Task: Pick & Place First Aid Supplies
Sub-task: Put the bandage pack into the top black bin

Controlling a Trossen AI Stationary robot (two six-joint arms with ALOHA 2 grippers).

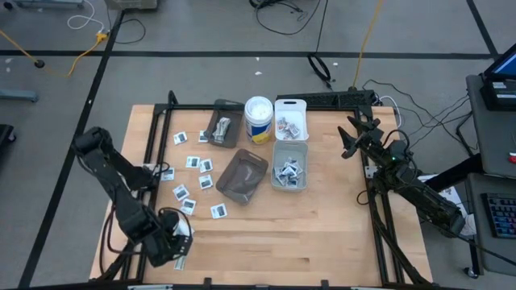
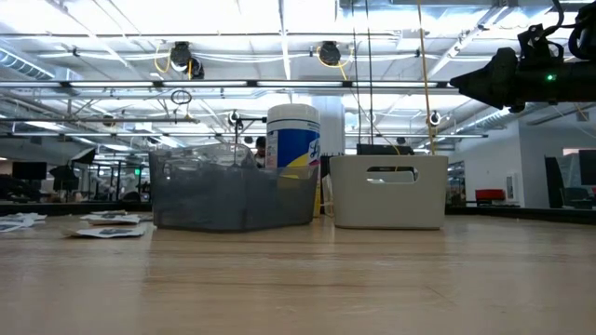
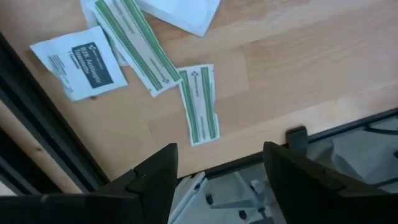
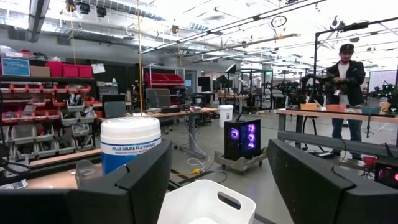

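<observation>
The first aid supplies lie mostly loose on the left half of the wooden table point(image 1: 322, 234): white square packets point(image 1: 193, 162) with dark print are scattered between the left table edge and the smoky bins. In the left wrist view a square antiseptic towelette packet point(image 3: 79, 62) lies beside two narrow green-striped bandage strips; the longer strip point(image 3: 132, 41) overlaps the edge of the square packet, and the shorter strip point(image 3: 200, 102) lies just beside the longer one, near the black frame rail at the table edge. A plain white packet point(image 3: 180, 11) lies beyond them.

More supplies sit in containers. A smoky bin point(image 1: 223, 129) near the back holds a few pieces, a second smoky bin point(image 1: 242, 176) sits nearer the middle, a pale bin point(image 1: 289, 165) holds a heap of packets, and a white handled bin point(image 1: 291, 119) behind it holds some too. A wipes canister point(image 1: 258, 119) with a white lid stands upright between the back smoky bin and the white bin.

The left gripper point(image 3: 217, 180) hangs over the front left table edge, above the strips, its fingers point(image 3: 155, 180) spread apart with nothing between them. The right gripper point(image 4: 217, 186) is raised well off the table at the right rear, facing the canister and white bin, its fingers wide apart and empty. A person point(image 4: 344, 93) stands at a bench far off in the room.
</observation>
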